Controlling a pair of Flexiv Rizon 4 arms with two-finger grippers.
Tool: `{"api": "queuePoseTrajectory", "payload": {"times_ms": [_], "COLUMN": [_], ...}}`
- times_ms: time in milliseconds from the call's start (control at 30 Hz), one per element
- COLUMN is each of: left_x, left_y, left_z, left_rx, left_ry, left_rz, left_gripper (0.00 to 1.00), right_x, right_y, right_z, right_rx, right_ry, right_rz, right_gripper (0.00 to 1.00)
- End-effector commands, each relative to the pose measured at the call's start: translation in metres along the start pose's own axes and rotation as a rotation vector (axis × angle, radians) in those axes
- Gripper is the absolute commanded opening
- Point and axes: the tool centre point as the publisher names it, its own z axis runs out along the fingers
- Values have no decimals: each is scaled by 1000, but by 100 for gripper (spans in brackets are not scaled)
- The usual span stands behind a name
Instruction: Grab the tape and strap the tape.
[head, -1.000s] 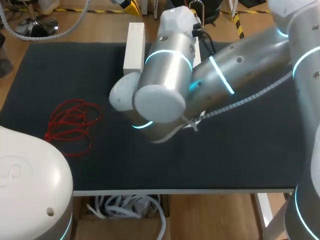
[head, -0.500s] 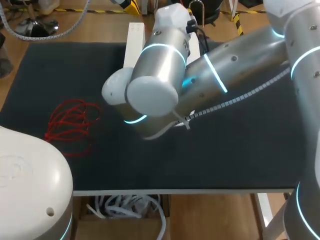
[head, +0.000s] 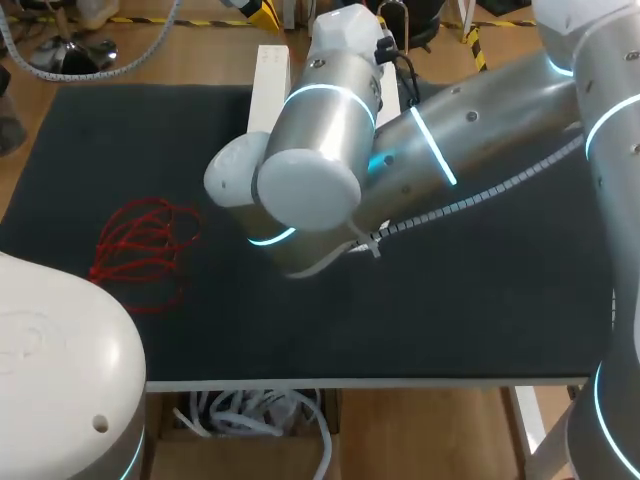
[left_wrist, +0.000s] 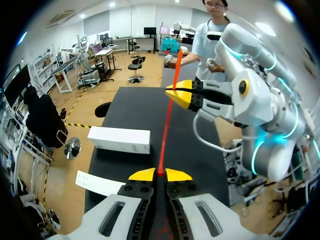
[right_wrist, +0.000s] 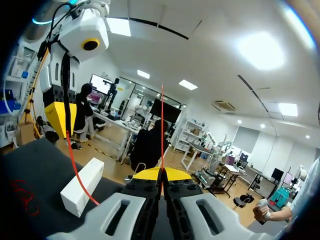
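Note:
The tape is a thin red strap (left_wrist: 167, 127), pulled taut between my two grippers above the black mat (head: 480, 300). In the left wrist view my left gripper (left_wrist: 160, 175) is shut on its near end, and my right gripper (left_wrist: 172, 91) pinches it further up, with a short red tail sticking out past the yellow tips. In the right wrist view my right gripper (right_wrist: 161, 174) is shut on the strap (right_wrist: 162, 125), and my left gripper (right_wrist: 64, 129) hangs beside it with red strap trailing from it. In the head view my right arm (head: 330, 150) hides my right gripper, but the yellow tip of my left gripper shows at the top edge.
A loose red wire bundle (head: 145, 245) lies on the mat's left part. A long white box (head: 268, 95) sits at the mat's far edge, with a white card (left_wrist: 100, 184) near it. My left arm's base (head: 50, 370) fills the near left corner.
My right arm has shifted a little to the left and toward the far side of the table, then held still. Both grippers have stayed shut on the strap.

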Motion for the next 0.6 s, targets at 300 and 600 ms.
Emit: {"api": "queuePoseTrajectory", "payload": {"times_ms": [300, 600], "left_x": [0, 0], "left_y": [-1, -1], "left_z": [0, 0], "left_rx": [-4, -4], "left_ry": [0, 0], "left_rz": [0, 0], "left_gripper": [0, 0], "right_x": [11, 15], "right_y": [6, 13], "right_z": [-6, 0], "right_rx": [45, 35], "right_ry": [-133, -109], "right_rz": [-349, -560], "right_gripper": [0, 0]}}
